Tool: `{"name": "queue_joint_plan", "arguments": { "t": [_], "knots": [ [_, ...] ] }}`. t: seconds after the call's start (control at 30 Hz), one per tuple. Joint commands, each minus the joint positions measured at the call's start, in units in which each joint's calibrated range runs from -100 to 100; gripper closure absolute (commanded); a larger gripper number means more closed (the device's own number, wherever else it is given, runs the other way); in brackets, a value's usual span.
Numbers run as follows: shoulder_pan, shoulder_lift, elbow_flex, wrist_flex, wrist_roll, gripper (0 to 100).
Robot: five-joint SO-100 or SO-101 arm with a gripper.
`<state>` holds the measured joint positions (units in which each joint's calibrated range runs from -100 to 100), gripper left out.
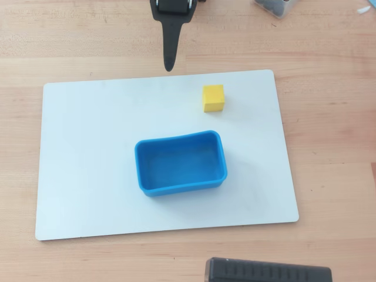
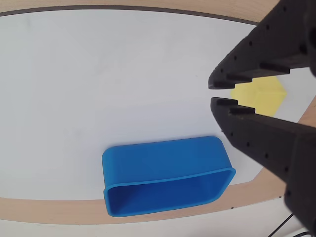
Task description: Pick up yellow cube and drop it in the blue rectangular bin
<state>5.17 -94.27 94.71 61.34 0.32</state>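
The yellow cube point(image 1: 213, 98) sits on a white board point(image 1: 88, 147), near its far right edge. The blue rectangular bin point(image 1: 182, 189) stands empty near the board's middle, below and left of the cube. My gripper point(image 1: 169, 63) hangs over the wooden table just beyond the board's far edge, left of the cube; its jaws are together and hold nothing. In the wrist view my gripper point(image 2: 213, 94) shows only a narrow slit between the black fingers, and the cube point(image 2: 261, 96) shows behind them. The bin point(image 2: 163, 155) lies lower left of the cube.
A dark ridged block point(image 1: 267, 273) sits at the near edge of the wooden table point(image 1: 329, 147). A small container point(image 1: 273, 6) stands at the far right corner. The board's left third is bare.
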Motion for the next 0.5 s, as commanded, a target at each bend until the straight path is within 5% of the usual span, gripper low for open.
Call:
{"name": "queue_joint_plan", "arguments": {
  "t": [0.0, 0.47],
  "knots": [
    [-0.9, -2.0, -0.3, 0.6, 0.6, 100],
    [-4.5, 9.0, -10.5, -1.0, 1.6, 100]
  ]
}}
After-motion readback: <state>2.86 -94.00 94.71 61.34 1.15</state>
